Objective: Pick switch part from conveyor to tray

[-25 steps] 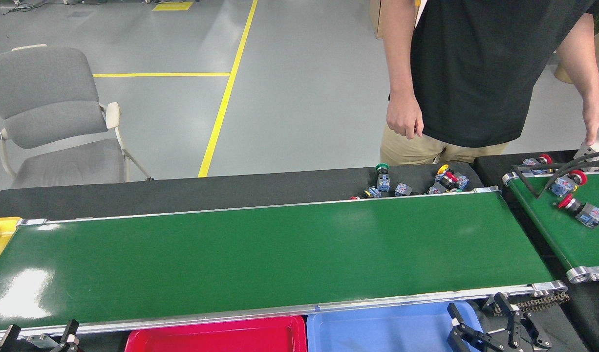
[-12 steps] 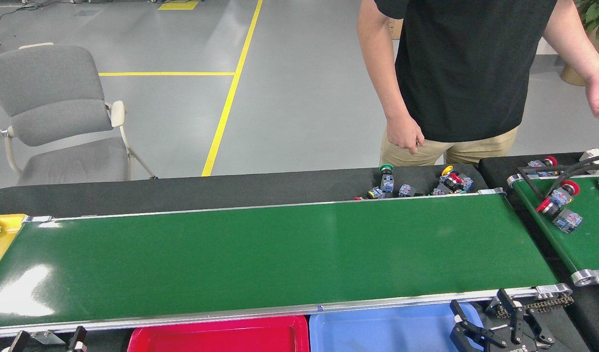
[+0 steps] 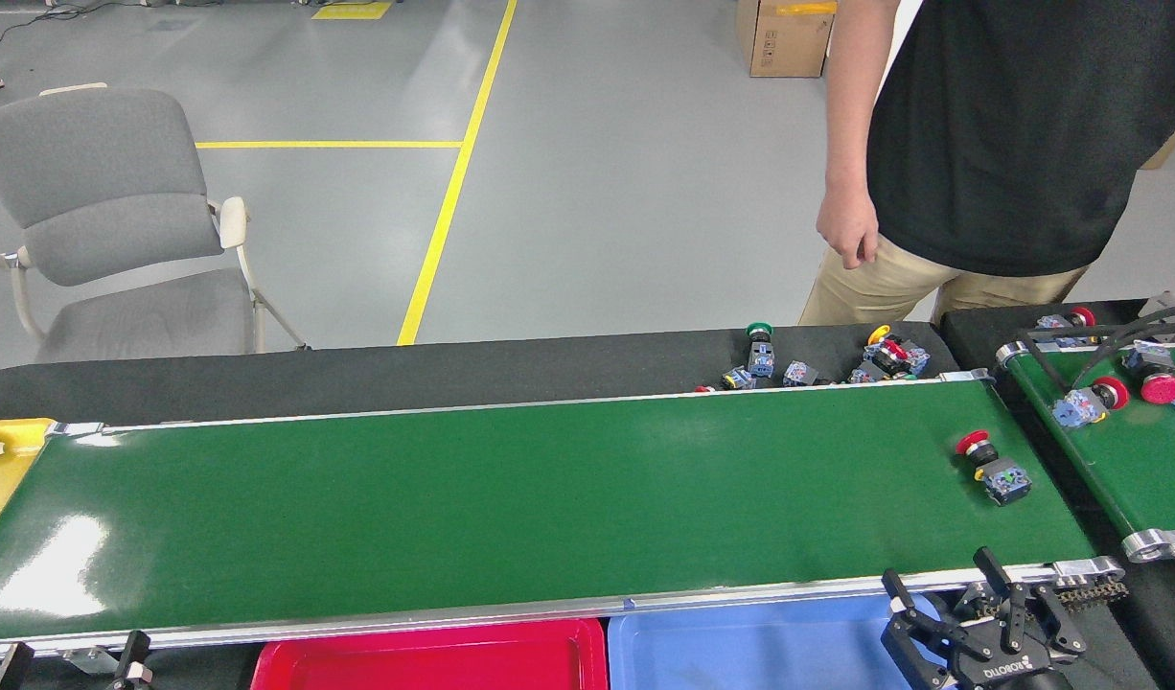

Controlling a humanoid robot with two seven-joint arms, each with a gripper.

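**Head view: switch part near the right end of the conveyor**

Right gripper (image 3: 942, 592), fingers spread and empty, hangs over the blue tray (image 3: 741, 652). Just beyond it, on the conveyor (image 3: 511, 498), lies a red-capped switch part (image 3: 992, 467). Left gripper (image 3: 70, 656) is barely visible at the lower edge; its state cannot be told.

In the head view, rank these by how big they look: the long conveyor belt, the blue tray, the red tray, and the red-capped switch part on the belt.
1. conveyor
2-3. blue tray and red tray: look alike, both cut off by the bottom edge, so not ranked
4. switch part
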